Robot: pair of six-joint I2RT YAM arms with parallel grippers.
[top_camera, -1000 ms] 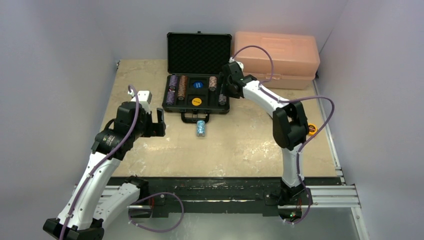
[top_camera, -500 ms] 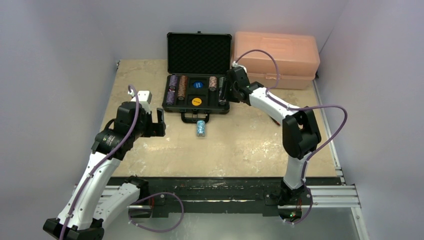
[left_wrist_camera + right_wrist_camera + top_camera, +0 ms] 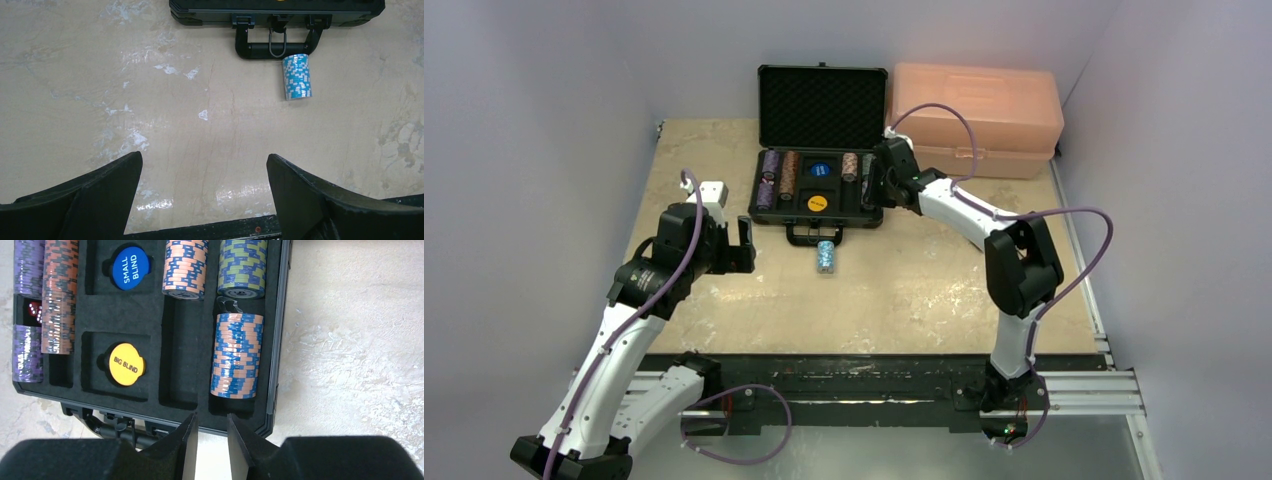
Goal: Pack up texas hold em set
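Lying sideways, the blue chip stack [image 3: 296,76] is held together by its wrap; clamp its end faces. Left gripper [image 3: 202,159] gapes empty; right gripper [image 3: 212,417] slightly parted, empty.

The case [image 3: 844,219] sits in the middle of the counter [image 3: 904,290], close to the far edge. Its lid [image 3: 822,105] stands up at the back. A big box [image 3: 979,115] sits just right of it, in the far right corner. A wrapped stack of chips [image 3: 826,256] lies on the counter, just in front of the case handle [image 3: 808,236]. Inside the case, the SMALL BLIND button [image 3: 129,267] is behind the BIG BLIND button [image 3: 126,364]. Chip rows [image 3: 239,355] lie on both sides of them.
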